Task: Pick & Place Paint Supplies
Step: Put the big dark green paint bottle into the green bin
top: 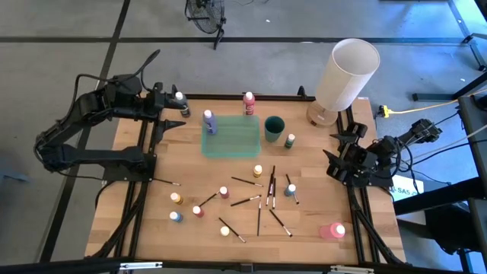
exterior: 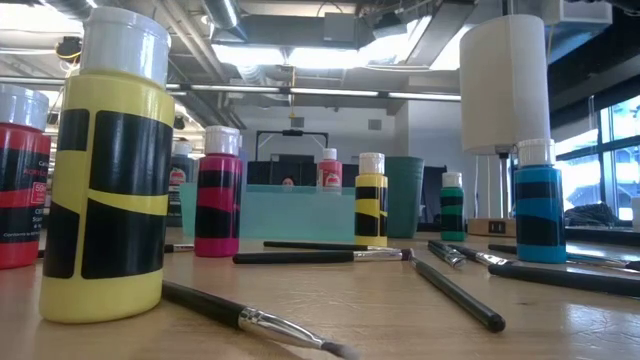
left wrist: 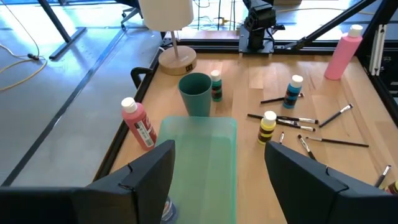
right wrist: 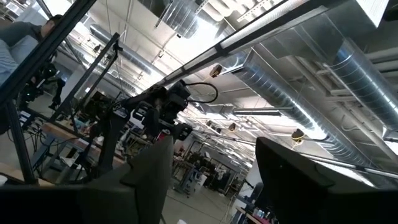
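Small white-capped paint bottles stand on their bases across the wooden table: yellow (top: 258, 170), blue (top: 291, 189), red (top: 224, 192), orange (top: 176, 198) and others. A purple one (top: 208, 122) stands at the left end of the green tray (top: 230, 137). A red one (left wrist: 138, 123) is at the tray's far side, a tall pink one (top: 332, 230) near the right corner. Dark-handled brushes (top: 259, 202) lie flat mid-table. My left gripper (left wrist: 217, 180) is open, just left of the tray. My right gripper (right wrist: 211, 180) is open at the table's right edge, pointing up at the ceiling.
A big white cylinder (top: 346, 72) stands at the far right corner, with a teal cup (top: 274, 128) and a green bottle (top: 290, 140) right of the tray. Another white-capped bottle (top: 179, 97) stands by my left wrist. A black frame rail edges the table.
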